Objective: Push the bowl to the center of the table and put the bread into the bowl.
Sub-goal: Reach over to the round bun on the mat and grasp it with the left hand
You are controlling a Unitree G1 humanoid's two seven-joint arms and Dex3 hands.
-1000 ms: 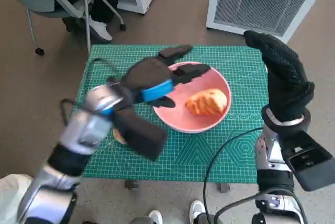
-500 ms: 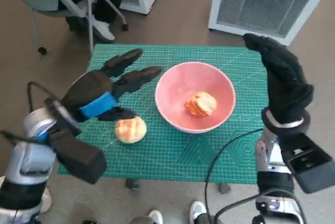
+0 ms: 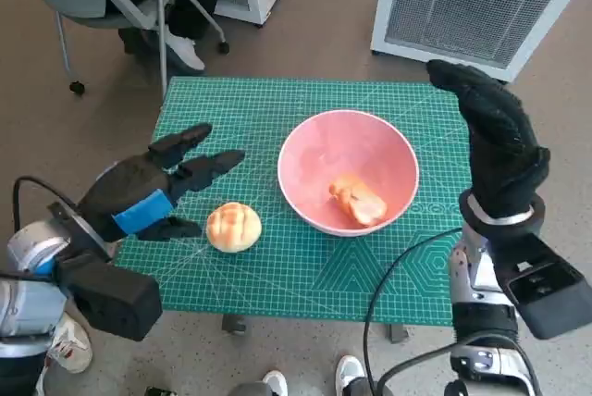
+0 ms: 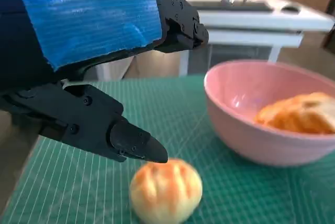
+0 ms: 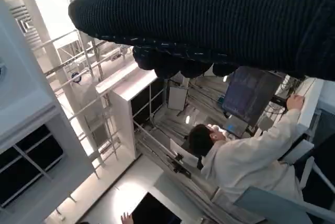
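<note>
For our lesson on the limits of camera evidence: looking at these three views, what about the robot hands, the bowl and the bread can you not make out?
- Right robot hand: head view shows only its gloved back; its fingers hardly show in the right wrist view, a dark band.
- Pink bowl: far side cut off by the left wrist picture's edge.
- Bread in the bowl: underside hidden by the bowl wall.
- Bun on the mat: blurred in the left wrist view, so contact with the left robot hand is unclear.

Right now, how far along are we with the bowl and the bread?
Done: the pink bowl sits near the middle of the green mat, with one piece of bread inside. In hand: nothing; the left hand hovers with fingers spread beside the round bun; the right hand is raised, holding nothing. Left: the bun, on the mat outside the bowl.
</note>
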